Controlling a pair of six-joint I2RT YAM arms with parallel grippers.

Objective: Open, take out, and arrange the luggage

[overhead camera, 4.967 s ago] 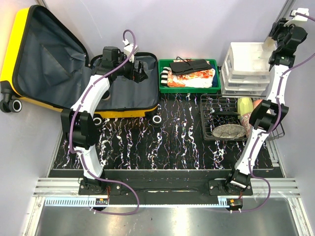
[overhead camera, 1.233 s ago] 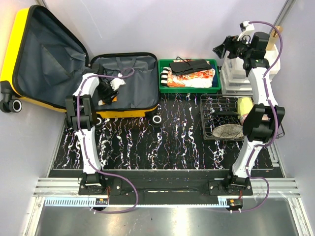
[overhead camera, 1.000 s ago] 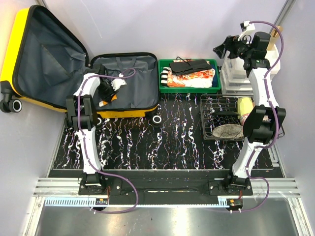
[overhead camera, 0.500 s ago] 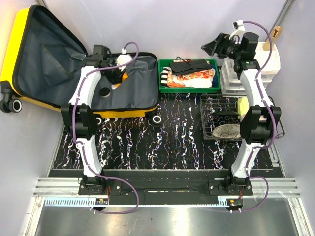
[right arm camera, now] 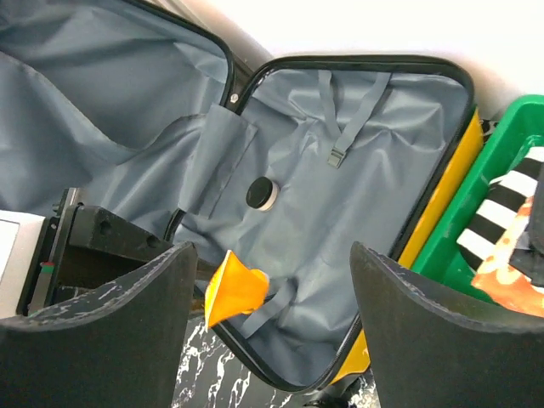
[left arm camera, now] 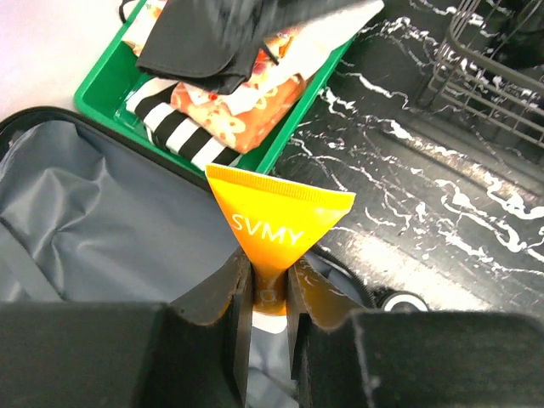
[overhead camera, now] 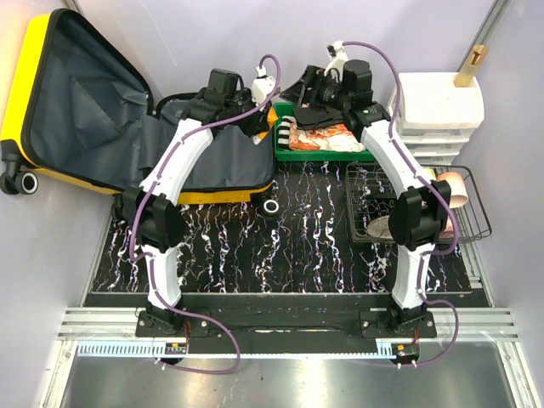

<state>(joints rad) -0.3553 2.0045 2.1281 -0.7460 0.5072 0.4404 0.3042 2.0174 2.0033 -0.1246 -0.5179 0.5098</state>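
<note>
The luggage (overhead camera: 76, 102) is a yellow hard-shell suitcase lying open at the back left, its grey lining (left arm camera: 102, 212) showing. My left gripper (left arm camera: 270, 272) is shut on an orange tube (left arm camera: 276, 217) marked SVMY and holds it over the suitcase's right edge, near the green tray (left arm camera: 93, 93). From above, that gripper (overhead camera: 257, 126) hangs by the case's right rim. My right gripper (overhead camera: 310, 92) stands open and empty above the tray, facing the suitcase. In the right wrist view the tube (right arm camera: 231, 287) shows between the spread fingers (right arm camera: 153, 323). A small round black-and-white jar (right arm camera: 261, 194) lies on the lining.
The green tray (overhead camera: 280, 153) holds folded clothes: a black item, an orange-patterned one and a striped one. A white drawer unit (overhead camera: 438, 110) stands at the back right. In front of it a wire rack (overhead camera: 476, 212) holds a pink cup and a plate. A suitcase wheel (overhead camera: 271, 206) rests on the black marbled mat.
My left arm rose out of the suitcase with the orange tube and moved right toward the tray. My right arm swung left from the drawer unit to above the tray.
</note>
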